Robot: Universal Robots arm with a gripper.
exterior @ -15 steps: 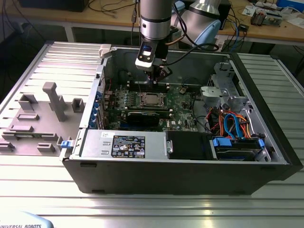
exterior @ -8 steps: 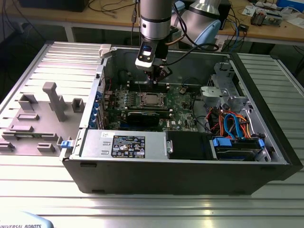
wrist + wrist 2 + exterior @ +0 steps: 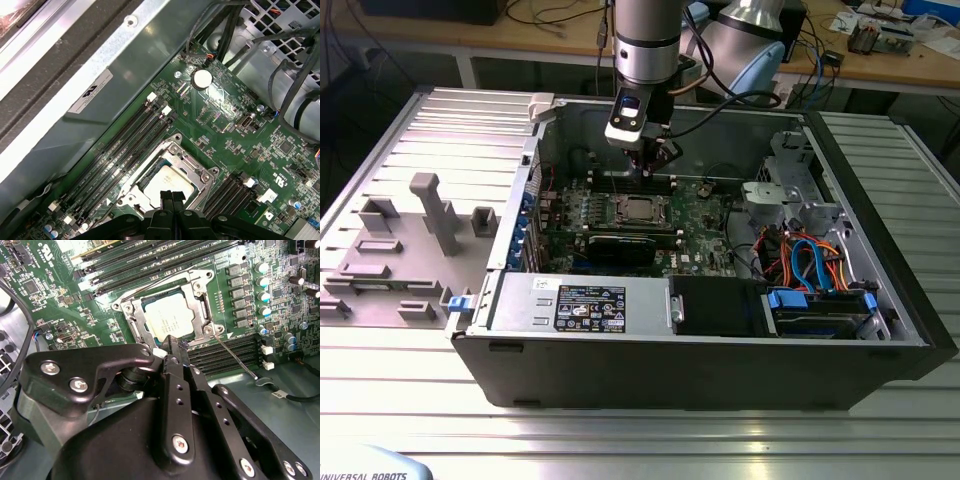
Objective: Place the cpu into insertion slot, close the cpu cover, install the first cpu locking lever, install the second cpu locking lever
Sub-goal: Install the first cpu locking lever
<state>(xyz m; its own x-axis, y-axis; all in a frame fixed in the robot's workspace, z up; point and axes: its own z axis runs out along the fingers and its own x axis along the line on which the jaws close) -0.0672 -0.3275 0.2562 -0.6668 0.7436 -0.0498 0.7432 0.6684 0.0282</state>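
The cpu (image 3: pixel 169 320) sits in the insertion slot (image 3: pixel 150 181) on the green motherboard (image 3: pixel 235 145), the cpu cover (image 3: pixel 196 295) apparently down around it – a thin lever (image 3: pixel 235 356) angles away beside it; the gripper (image 3: pixel 172 346) hovers just above, fingers pressed together, empty

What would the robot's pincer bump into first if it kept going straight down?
Probably the cpu seated in the insertion slot, or the cpu cover framing it. The pincer points at that edge; depth is unclear.

cpu (image 3: pixel 169 181) seated in insertion slot (image 3: pixel 150 176) | fingers (image 3: pixel 166 198) together (just above)
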